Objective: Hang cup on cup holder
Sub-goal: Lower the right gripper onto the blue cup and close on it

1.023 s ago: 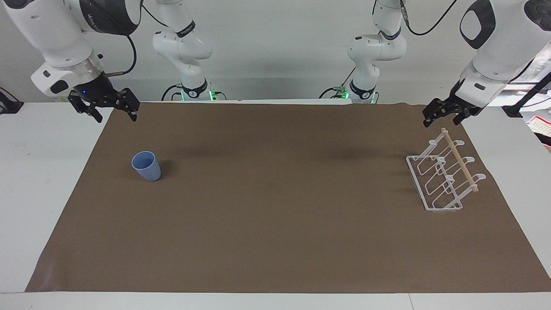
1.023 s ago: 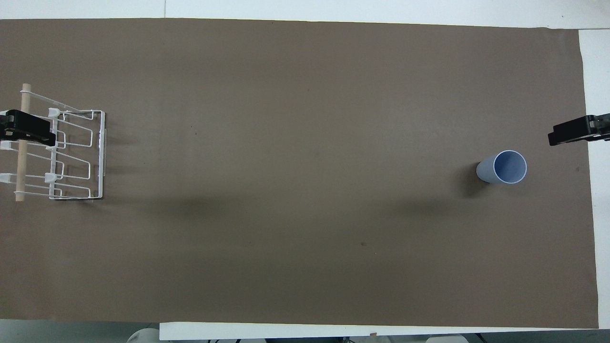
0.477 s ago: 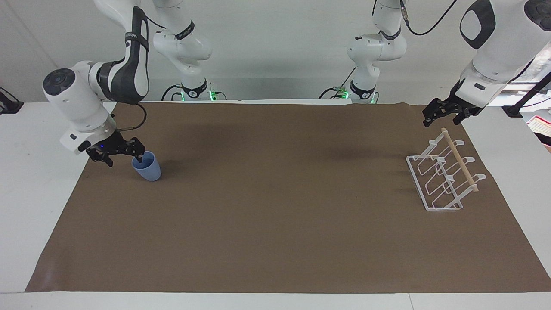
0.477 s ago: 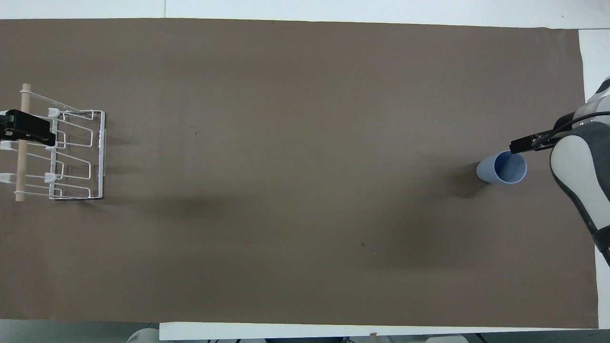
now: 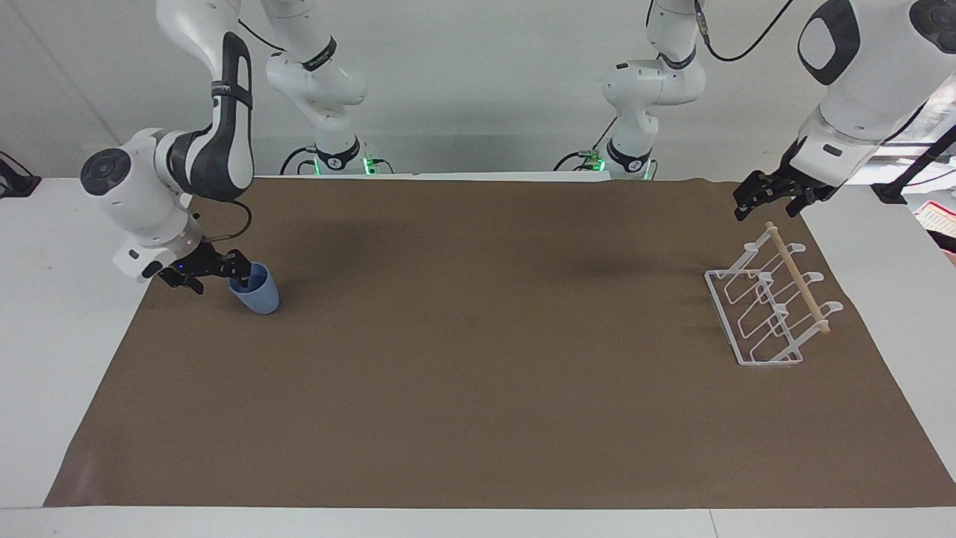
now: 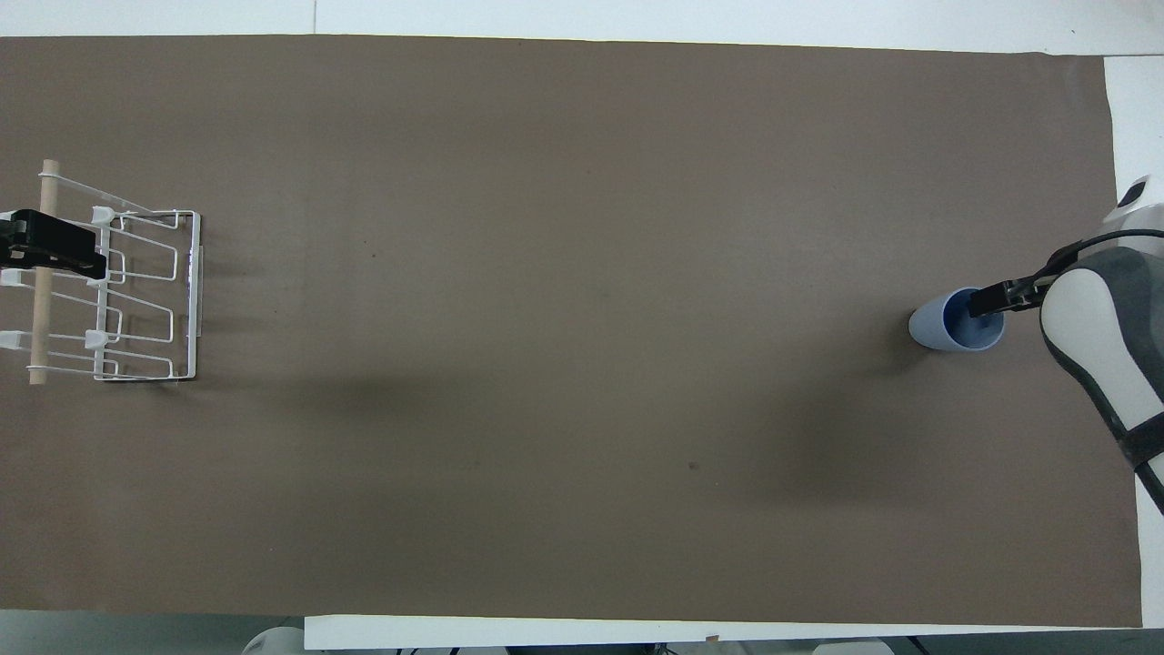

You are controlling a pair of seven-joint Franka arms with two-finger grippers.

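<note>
The light-blue cup (image 5: 258,298) stands upright on the brown mat toward the right arm's end of the table; the overhead view shows it as cup (image 6: 928,326). My right gripper (image 5: 221,282) is down at its rim, open, one finger inside the cup (image 6: 986,303) and the other outside the wall. The white wire cup holder (image 5: 722,317) with its wooden dowel (image 5: 799,288) sits toward the left arm's end, seen from above as cup holder (image 6: 194,291). My left gripper (image 5: 769,202) waits open in the air over the middle of the holder.
A brown mat (image 5: 478,388) covers most of the white table (image 5: 67,314). Between cup and holder lies a wide stretch of bare mat. Red-and-white papers (image 5: 937,217) lie off the mat at the left arm's end.
My right arm came down to the cup, and one finger has dipped inside the rim. The cup, holder and left arm have not moved.
</note>
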